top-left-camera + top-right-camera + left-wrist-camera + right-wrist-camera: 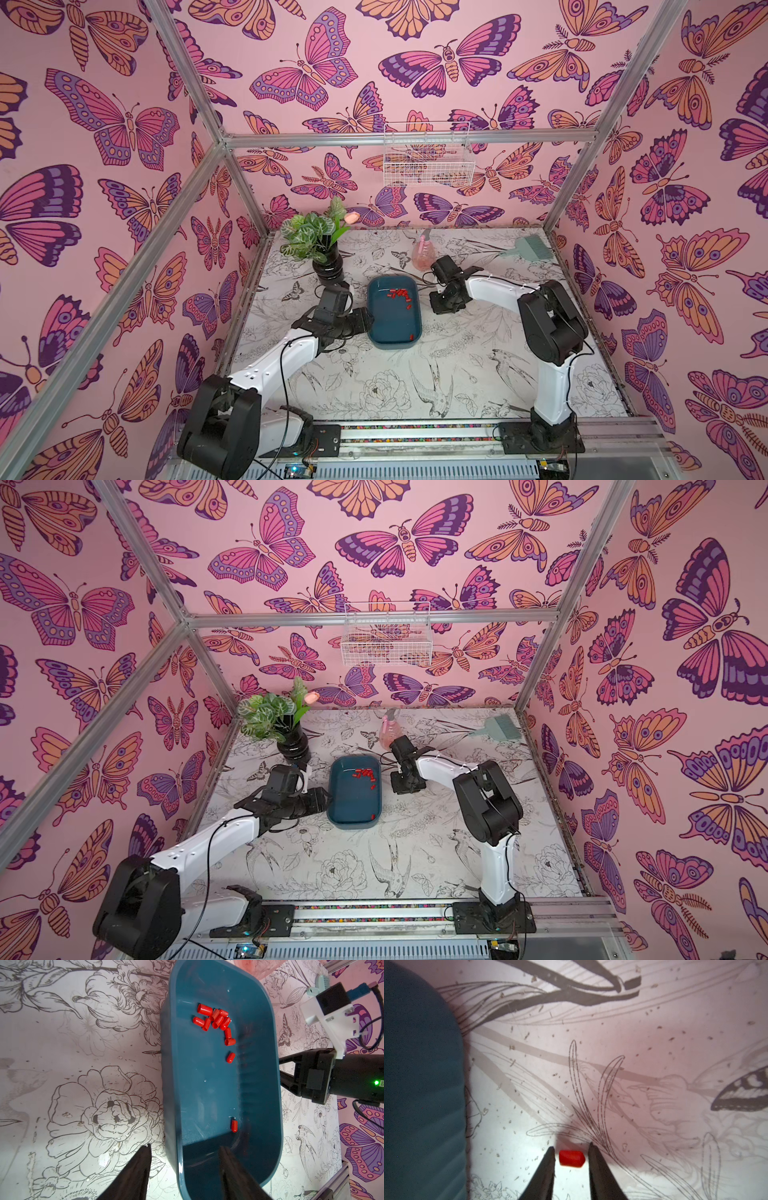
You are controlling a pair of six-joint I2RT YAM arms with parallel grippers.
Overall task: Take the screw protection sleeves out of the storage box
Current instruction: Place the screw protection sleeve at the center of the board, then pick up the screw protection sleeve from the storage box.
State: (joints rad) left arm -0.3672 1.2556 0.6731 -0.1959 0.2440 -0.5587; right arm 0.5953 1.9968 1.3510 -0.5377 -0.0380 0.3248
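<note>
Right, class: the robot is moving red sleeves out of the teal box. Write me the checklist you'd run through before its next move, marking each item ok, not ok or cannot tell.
1. Right hand outside the dark teal rectangular plastic storage box, over the flower-printed table: ok.
2. Small red cylindrical plastic sleeve free of that hand's fingers: ok, a gap shows on each side.
3. That sleeve resting on the table: cannot tell.
4. Box emptied: not ok, other red sleeves lie inside.
5. Left hand open, one finger on each side of the box wall: ok.
</note>
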